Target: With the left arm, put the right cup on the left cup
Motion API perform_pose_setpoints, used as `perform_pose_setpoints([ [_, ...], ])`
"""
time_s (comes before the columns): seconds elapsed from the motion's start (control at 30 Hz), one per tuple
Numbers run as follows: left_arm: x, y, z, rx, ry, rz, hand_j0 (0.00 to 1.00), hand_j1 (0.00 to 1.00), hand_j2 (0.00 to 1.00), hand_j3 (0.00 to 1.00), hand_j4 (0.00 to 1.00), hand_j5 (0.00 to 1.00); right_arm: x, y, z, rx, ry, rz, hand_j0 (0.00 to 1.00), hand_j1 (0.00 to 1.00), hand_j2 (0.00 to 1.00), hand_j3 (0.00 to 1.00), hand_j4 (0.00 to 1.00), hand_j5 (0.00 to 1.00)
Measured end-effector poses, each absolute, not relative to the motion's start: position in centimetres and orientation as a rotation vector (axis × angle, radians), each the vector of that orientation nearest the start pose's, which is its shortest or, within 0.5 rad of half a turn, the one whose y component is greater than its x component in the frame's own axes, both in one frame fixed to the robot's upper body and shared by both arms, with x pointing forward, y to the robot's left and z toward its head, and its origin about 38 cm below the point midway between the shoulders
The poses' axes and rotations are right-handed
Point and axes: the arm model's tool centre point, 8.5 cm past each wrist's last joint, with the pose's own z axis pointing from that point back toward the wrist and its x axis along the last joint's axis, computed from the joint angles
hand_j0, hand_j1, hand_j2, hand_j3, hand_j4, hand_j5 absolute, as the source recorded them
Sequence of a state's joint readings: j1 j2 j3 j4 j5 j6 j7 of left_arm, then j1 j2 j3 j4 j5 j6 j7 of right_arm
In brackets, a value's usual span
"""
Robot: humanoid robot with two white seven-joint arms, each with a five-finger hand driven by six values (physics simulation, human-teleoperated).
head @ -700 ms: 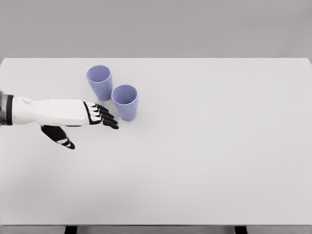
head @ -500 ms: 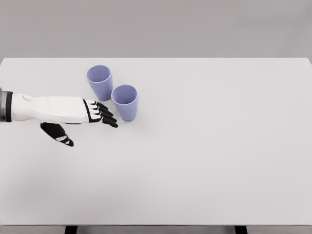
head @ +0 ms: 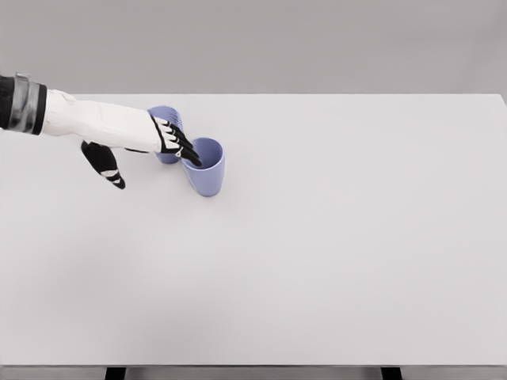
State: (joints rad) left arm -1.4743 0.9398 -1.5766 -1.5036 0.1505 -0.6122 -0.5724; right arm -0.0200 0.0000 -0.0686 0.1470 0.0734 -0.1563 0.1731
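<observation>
Purple left cup (head: 168,136) mostly hidden behind left robot hand (head: 158,141).

right cup (head: 206,172) front-right of left cup (head: 168,153) | both on table (head: 333,237) | robot hand (head: 176,141) over both

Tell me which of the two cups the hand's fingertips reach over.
The right cup, nearer the camera; the left hand partly hides the left cup.
</observation>
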Motion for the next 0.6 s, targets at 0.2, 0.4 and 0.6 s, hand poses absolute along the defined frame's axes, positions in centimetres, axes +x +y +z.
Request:
perform_pose_setpoints([
  [0.2,43.9,22.9,35.7,-0.086,1.776,3.058,1.0,1.0,1.0,1.0,1.0,1.0,-2.2,-25.3,-25.7,0.097,-0.029,0.007,1.0,1.0,1.0,1.0,1.0,1.0],
  [0.4,47.1,22.2,33.3,-0.028,1.86,3.116,1.0,1.0,1.0,1.0,1.0,1.0,-2.2,-25.3,-25.7,0.097,-0.029,0.007,1.0,1.0,1.0,1.0,1.0,1.0],
  [0.6,48.4,21.2,31.0,0.013,1.896,3.133,1.0,1.0,1.0,1.0,1.0,1.0,-2.2,-25.3,-25.7,0.097,-0.029,0.008,1.0,1.0,1.0,1.0,1.0,1.0],
])
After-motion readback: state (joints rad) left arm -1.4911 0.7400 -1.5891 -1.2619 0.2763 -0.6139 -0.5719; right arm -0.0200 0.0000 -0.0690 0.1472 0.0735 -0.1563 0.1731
